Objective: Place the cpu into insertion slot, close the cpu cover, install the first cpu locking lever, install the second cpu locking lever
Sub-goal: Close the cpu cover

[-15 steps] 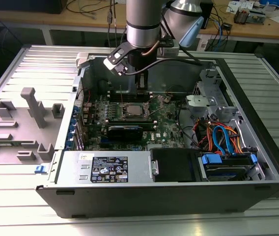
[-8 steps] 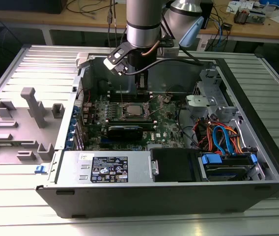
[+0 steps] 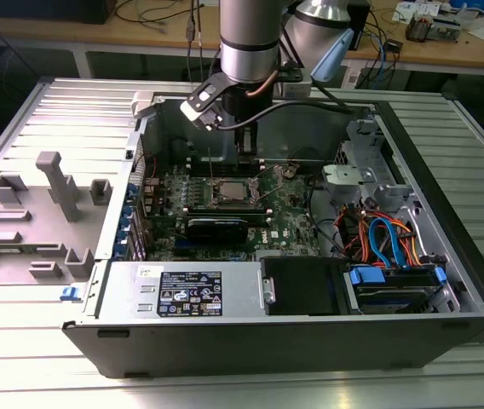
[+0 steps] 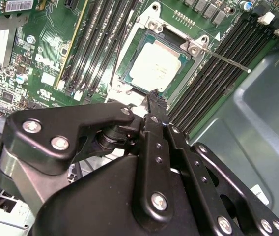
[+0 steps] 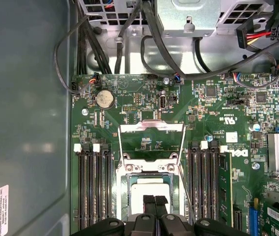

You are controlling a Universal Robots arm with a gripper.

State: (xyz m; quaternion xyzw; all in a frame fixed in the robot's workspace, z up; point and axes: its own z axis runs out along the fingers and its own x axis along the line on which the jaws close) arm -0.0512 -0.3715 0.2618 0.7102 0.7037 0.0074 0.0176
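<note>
The cpu [image 4: 154, 66] lies flat in the insertion slot [image 4: 149, 23], silver top up; it is also seen in the first wrist view [image 5: 152, 191] and the exterior view [image 3: 229, 191]. The cpu cover [image 5: 152, 129] stands open on its hinge at the slot's far side, and green board shows through its window. A thin locking lever [image 4: 224, 57] sticks out free beside the slot. My gripper [image 5: 154, 201] hangs just above the cpu's near edge. Its black fingers [image 4: 153, 101] are shut together with nothing held.
Long black memory slots [image 5: 93, 187] flank the socket on both sides. A black card [image 3: 216, 226] lies in front of it. Cables [image 3: 378, 234], a drive cage and a power supply [image 3: 187, 294] crowd the case. A grey fixture [image 3: 50, 183] sits at the exterior view's left.
</note>
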